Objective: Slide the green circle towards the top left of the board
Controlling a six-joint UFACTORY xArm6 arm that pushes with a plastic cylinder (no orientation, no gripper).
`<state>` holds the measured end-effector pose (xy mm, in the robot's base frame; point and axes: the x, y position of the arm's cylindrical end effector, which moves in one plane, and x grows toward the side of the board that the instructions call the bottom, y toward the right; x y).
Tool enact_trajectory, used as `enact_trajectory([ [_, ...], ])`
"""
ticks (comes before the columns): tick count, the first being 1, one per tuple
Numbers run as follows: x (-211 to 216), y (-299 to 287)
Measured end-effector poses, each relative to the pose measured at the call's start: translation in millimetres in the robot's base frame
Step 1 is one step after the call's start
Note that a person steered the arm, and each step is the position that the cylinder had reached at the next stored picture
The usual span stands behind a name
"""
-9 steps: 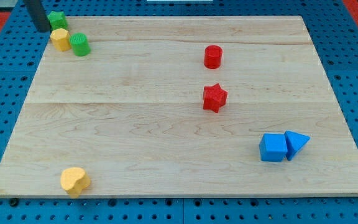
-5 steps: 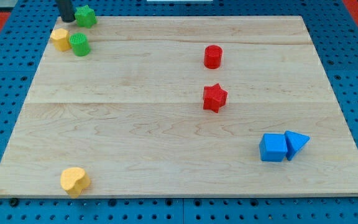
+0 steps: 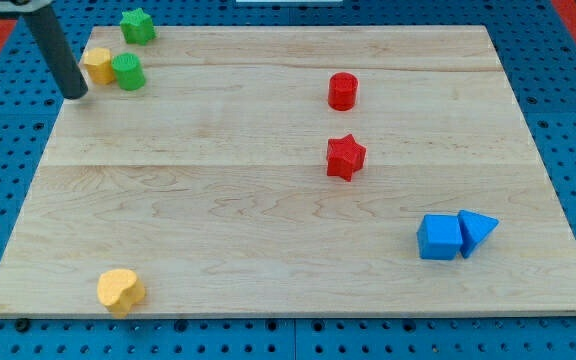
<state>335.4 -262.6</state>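
My tip (image 3: 74,93) rests at the far left edge of the bench (image 3: 268,220), just left of the yellow block (image 3: 97,65), whose shape I can't quite make out. The green circle (image 3: 128,72) sits touching that yellow block's right side, near the far left corner. The green star (image 3: 137,26) lies farther back. There is no gripper, only the rod.

Blue pegboard (image 3: 568,120) around the wooden board (image 3: 268,230) — red corners.

Green circle (image 3: 127,71) — upright, top-left corner
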Motion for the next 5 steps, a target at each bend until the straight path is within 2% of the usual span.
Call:
enact_trajectory([
  [1, -5, 29],
  [4, -68, 56],
  [5, -75, 67],
])
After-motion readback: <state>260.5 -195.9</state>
